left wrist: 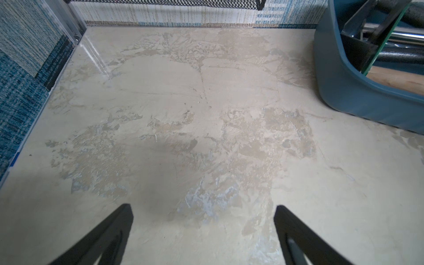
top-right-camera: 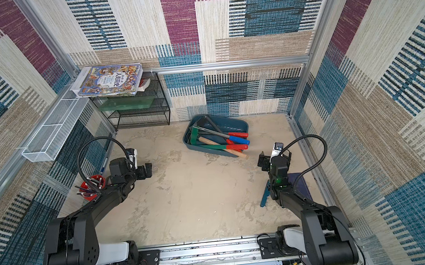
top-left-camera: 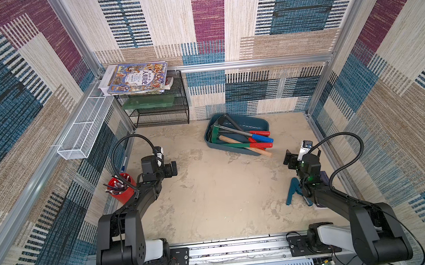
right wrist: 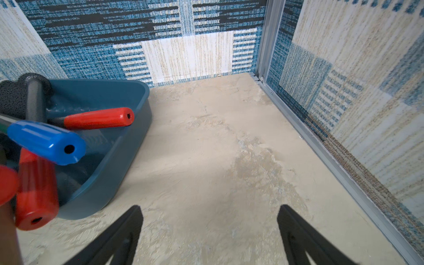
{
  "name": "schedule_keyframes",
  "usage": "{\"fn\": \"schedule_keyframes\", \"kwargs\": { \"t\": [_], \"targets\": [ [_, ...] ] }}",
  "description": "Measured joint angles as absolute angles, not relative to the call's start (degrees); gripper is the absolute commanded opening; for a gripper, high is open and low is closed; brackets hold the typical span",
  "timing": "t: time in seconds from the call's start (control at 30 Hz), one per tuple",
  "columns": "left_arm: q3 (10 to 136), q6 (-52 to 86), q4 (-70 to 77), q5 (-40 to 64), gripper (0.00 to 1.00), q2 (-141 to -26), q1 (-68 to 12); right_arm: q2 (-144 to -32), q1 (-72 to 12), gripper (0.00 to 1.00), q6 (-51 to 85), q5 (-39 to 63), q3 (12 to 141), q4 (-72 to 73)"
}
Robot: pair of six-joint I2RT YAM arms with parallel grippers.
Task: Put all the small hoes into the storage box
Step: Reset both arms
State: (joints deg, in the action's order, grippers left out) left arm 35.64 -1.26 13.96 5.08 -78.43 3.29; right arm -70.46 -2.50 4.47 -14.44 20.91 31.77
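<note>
The storage box (top-left-camera: 262, 121) (top-right-camera: 241, 125), a shallow teal-blue tub, sits at the back of the table, right of centre. Several hand tools lie crossed in it. The one that looks like the small hoe (top-left-camera: 215, 135) (top-right-camera: 194, 137) has a green blade and shaft, and its red grip (right wrist: 34, 195) overhangs the box's near rim. My left gripper (top-left-camera: 174, 169) (left wrist: 203, 206) hovers open and empty, left of the box (left wrist: 339, 91). On the other side of the box (right wrist: 128, 146), my right gripper (top-left-camera: 287, 158) (right wrist: 210, 206) is also open, with only bare table between its fingers.
A red cup of pens (top-left-camera: 120, 187) stands beside the left arm. A black wire rack (top-left-camera: 158, 111) holding books (top-left-camera: 136, 78) fills the back left corner, and a white mesh basket (top-left-camera: 85, 126) hangs on the left wall. A blue plier-like tool (top-left-camera: 293, 191) lies under the right arm.
</note>
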Motion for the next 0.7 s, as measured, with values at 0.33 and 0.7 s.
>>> {"fn": "schedule_keyframes", "kwargs": {
  "t": [0.33,0.7],
  "targets": [
    [31.0,-0.7,21.5,6.4,1.0,-78.8,4.1,-74.6,-1.8,0.96,4.2,-13.5,17.5,42.3],
    [27.5,0.2,28.6,6.1,1.0,-80.8,4.3,-76.1,-0.7,0.96,3.7,-13.2,14.2,51.7]
  ]
}}
